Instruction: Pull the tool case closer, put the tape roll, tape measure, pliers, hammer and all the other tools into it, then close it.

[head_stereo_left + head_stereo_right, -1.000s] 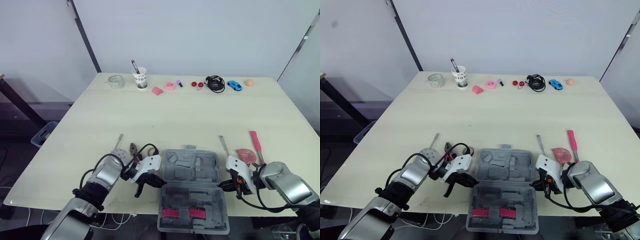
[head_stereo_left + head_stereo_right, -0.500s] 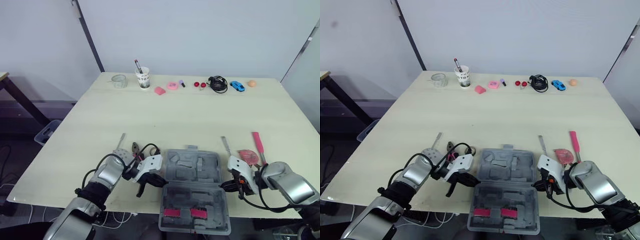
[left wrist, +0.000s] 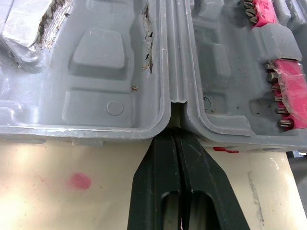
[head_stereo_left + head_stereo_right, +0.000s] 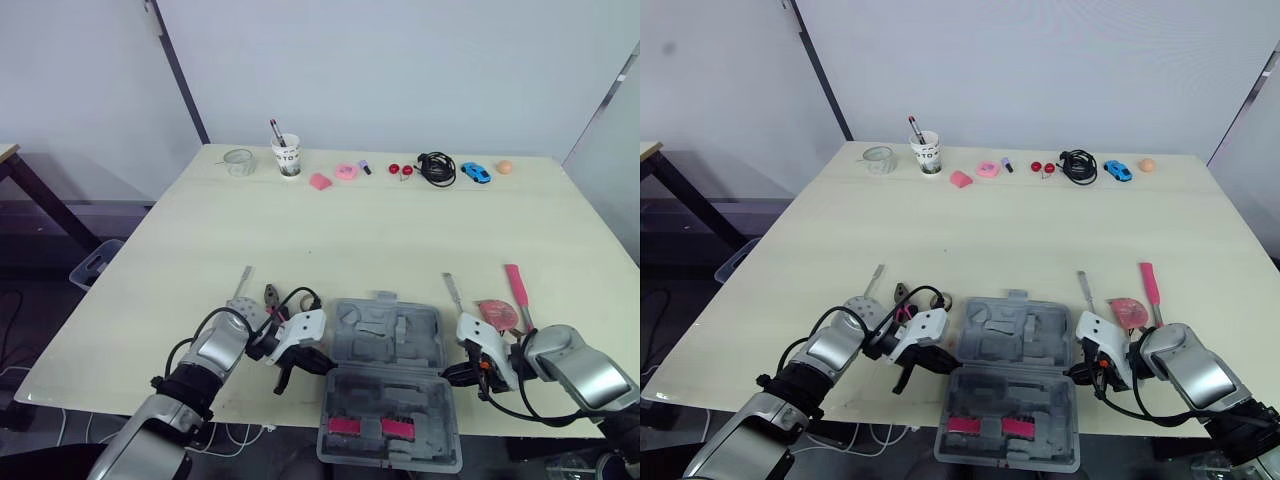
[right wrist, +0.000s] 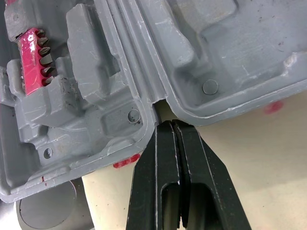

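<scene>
I stood by a pale wooden table [image 4: 400, 230] and saw the grey tool case [image 4: 388, 335] lying open at its near edge. One half lay on the tabletop and the other half stuck out past the edge. Its moulded pockets were bare except for two pink bit holders [image 4: 343, 427] in the overhanging half.

The left gripper [image 3: 175, 139] sat at the case's 9 o'clock. Its black fingers were pressed together and their tips were tucked into the notch where the two halves hinge. The right gripper [image 5: 172, 125] mirrored it at 3 o'clock, fingers likewise squeezed flat against each other and nosed into the hinge gap on that side, pinching nothing.

The head views gave the whole layout. A pink-handled hammer [image 4: 516, 290] lay at the case's 2 o'clock, just beyond the right arm, and the pliers [image 4: 270, 297] lay at 10 o'clock beside the left arm. A row of oddments stood at the table's far edge, at 12 o'clock: a glass jar [image 4: 238, 161], a paper cup [image 4: 288, 155], a black cable [image 4: 432, 166] and a blue toy car [image 4: 470, 171].

The wrist views were closer in and added finer detail. They showed metal bits standing in the pink holders, scuffed plastic on the case, and a small red smudge [image 3: 79, 181] on the tabletop near the left fingers.
</scene>
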`<state>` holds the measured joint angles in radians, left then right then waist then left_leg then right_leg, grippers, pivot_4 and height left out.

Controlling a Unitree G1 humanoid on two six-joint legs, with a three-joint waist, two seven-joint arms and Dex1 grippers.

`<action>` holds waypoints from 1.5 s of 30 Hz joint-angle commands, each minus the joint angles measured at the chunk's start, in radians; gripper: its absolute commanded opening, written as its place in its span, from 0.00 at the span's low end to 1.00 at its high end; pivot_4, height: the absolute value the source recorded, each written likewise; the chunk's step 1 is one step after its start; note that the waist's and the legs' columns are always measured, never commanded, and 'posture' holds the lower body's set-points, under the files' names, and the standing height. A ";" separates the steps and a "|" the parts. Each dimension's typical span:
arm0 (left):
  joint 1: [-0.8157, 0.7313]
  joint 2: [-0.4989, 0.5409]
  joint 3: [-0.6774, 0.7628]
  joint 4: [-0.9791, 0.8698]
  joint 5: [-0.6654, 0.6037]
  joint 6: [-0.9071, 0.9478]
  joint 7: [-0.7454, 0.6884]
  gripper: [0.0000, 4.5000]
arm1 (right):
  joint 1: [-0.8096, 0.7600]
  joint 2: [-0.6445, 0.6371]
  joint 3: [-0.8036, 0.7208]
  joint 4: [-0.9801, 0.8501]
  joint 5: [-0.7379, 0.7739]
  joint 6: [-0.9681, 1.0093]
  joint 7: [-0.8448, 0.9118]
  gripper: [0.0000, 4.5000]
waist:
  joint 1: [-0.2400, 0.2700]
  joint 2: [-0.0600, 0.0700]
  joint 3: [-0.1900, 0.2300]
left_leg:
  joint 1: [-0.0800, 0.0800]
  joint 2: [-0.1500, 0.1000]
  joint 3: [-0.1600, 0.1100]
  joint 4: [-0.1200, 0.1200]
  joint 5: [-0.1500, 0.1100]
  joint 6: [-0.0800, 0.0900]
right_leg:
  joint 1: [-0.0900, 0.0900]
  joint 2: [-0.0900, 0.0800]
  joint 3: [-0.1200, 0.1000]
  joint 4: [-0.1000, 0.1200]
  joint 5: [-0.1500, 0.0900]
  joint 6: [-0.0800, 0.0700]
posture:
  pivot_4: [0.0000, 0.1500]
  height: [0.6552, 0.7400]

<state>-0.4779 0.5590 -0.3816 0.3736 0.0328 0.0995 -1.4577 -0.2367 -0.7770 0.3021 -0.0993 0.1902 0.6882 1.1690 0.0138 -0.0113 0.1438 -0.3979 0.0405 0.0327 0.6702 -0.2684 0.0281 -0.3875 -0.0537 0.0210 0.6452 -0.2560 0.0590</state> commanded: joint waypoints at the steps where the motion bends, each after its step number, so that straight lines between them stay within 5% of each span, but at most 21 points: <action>1: 0.010 -0.010 -0.039 0.005 0.015 -0.002 0.001 0.01 | 0.005 -0.013 -0.012 -0.024 0.014 -0.004 0.001 0.00 | 0.000 0.000 0.000 | 0.000 0.000 0.000 0.000 0.000 0.000 | 0.000 0.000 0.000 0.000 0.000 0.000 | 1.00 1.00; 31: 0.011 0.051 -0.007 0.072 0.020 -0.031 -0.001 0.01 | 0.055 -0.014 -0.057 0.023 -0.009 -0.134 -0.070 0.00 | -0.004 0.000 -0.001 | 0.001 0.000 -0.001 0.000 0.000 0.000 | 0.000 0.001 0.000 0.001 0.000 0.000 | 1.00 1.00; 45: 0.134 0.178 0.138 -0.195 -0.174 0.156 -0.003 0.01 | 0.239 -0.025 -0.304 0.008 0.074 -0.308 -0.113 0.00 | -0.023 -0.001 0.000 | 0.000 0.001 -0.001 0.000 0.000 0.000 | 0.000 0.001 0.000 0.001 0.000 0.000 | 1.00 1.00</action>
<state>-0.3506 0.7263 -0.2854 0.2575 -0.0869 0.2249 -1.4637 -0.0072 -0.8114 0.0596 -0.0664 0.2310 0.4298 1.0677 -0.0087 -0.0120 0.1435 -0.3974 0.0418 0.0320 0.6700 -0.2684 0.0281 -0.3877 -0.0524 0.0215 0.6463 -0.2561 0.0590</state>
